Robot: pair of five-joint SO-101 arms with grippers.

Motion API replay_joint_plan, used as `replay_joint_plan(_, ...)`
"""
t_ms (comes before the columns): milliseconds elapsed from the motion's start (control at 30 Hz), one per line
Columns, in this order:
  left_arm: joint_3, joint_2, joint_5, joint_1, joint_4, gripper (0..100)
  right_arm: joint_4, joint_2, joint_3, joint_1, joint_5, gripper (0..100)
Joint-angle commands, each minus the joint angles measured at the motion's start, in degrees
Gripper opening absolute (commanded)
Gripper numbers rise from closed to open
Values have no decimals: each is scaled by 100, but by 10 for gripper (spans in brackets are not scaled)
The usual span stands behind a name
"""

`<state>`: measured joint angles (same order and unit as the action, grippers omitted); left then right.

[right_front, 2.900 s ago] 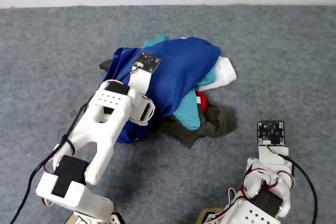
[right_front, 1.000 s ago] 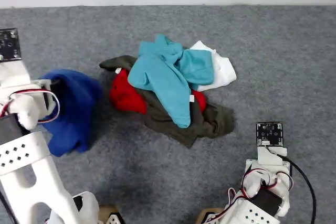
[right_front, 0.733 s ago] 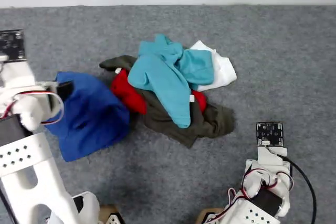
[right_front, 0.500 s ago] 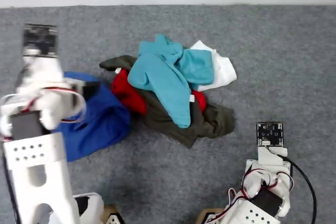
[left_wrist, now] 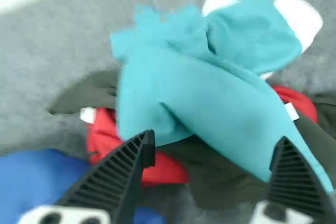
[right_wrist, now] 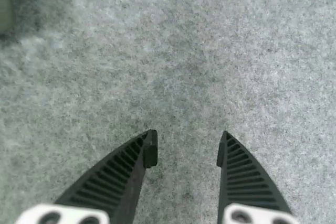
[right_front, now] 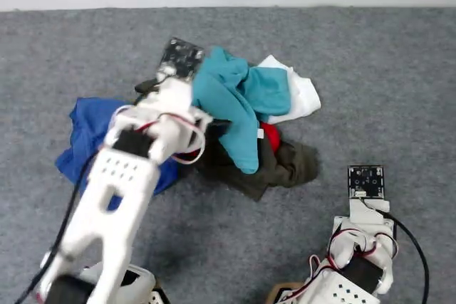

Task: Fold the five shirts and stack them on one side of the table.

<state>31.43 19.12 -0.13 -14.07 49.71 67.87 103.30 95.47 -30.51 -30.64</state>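
— Hiding what, over there?
— Burying most of the red shirt point(right_front: 269, 135) under the teal shirt point(right_front: 239, 105); peeking out as one small patch in the high view, showing more beneath the teal cloth in the left wrist view. Blocking part of the blue shirt point(right_front: 80, 137) and the pile's left edge with the left arm point(right_front: 117, 183). Tucking the white shirt point(right_front: 301, 96) partly under the teal one.
— Counting how many?
— Counting five, one of each colour: blue, teal, red, white, plus an olive shirt point(right_front: 288, 165) at the bottom. Bunching four in one heap mid-table point(right_front: 385, 69); lying crumpled just left of it, the blue shirt. Touching the heap or not, hard telling behind the arm.
— Pointing which way?
— Running the teal shirt's long fold from the heap's far side toward the near edge, slanting slightly right.
— And the pincers?
— Hovering the left pincer point(left_wrist: 214, 142) over the heap, fingers spread wide, gripping nothing. Hanging the right pincer point(right_wrist: 187, 150) above bare grey table at the near right, fingers parted, likewise empty.
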Motion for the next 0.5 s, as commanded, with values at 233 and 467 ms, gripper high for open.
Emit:
replay_joint_plan(233,-2176,-3095,1301,-149,-62,339,-31,57,79,-66,-62,200)
replay_joint_plan(467,-2519,-3349,651,-141,308,70,-31,57,79,-66,-62,200)
